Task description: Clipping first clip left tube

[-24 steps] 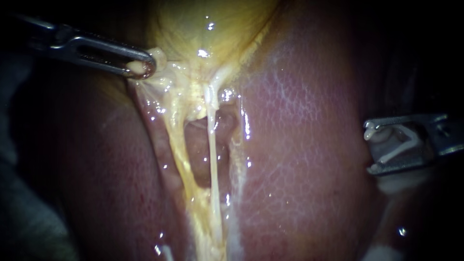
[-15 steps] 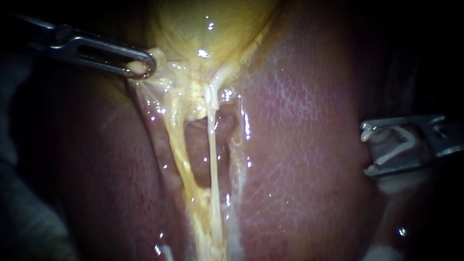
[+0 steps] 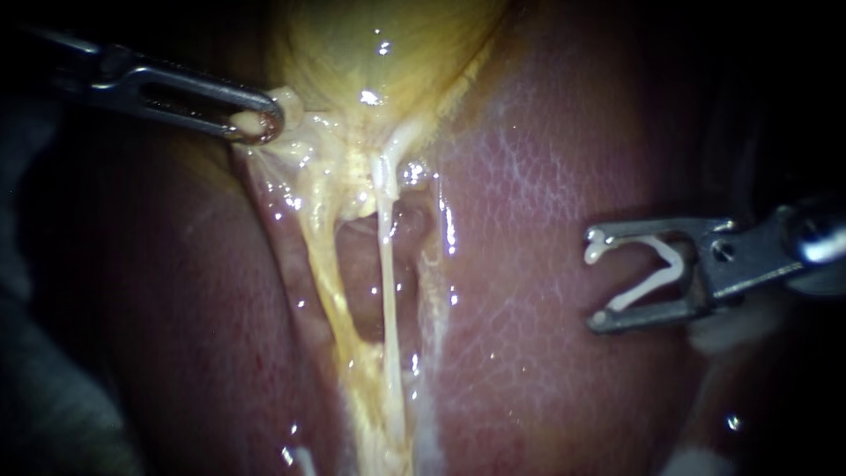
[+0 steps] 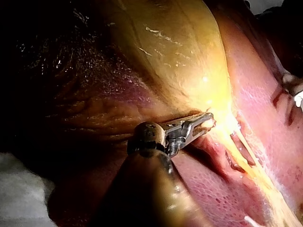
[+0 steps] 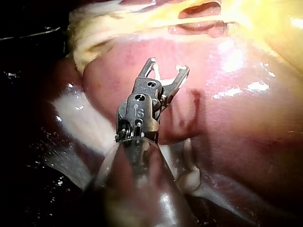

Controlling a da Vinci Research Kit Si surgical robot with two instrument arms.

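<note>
The yellow gallbladder (image 3: 379, 44) tapers down into two tubes with a window between them: a yellowish left tube (image 3: 322, 264) and a thin pale right tube (image 3: 386, 273). My left instrument (image 3: 260, 123) is shut on pale tissue at the gallbladder's neck and holds it out sideways; the left wrist view shows the same grip (image 4: 206, 124). My right instrument (image 3: 599, 278) hovers over the liver (image 3: 529, 159), well to the right of both tubes. Its jaws stand wide apart with a white clip (image 3: 656, 269) seated between them, touching no tissue. In the right wrist view its jaws (image 5: 168, 66) point toward the tubes (image 5: 199, 19).
Pink liver lobes flank the tubes on both sides (image 3: 203, 308). Pale whitish tissue lies under the right instrument's shaft (image 3: 727, 335) and beside it in the right wrist view (image 5: 80, 118). The surroundings are dark.
My right instrument has moved left across the liver toward the tubes, carrying the clip. The left instrument and the tissue it holds have not moved.
</note>
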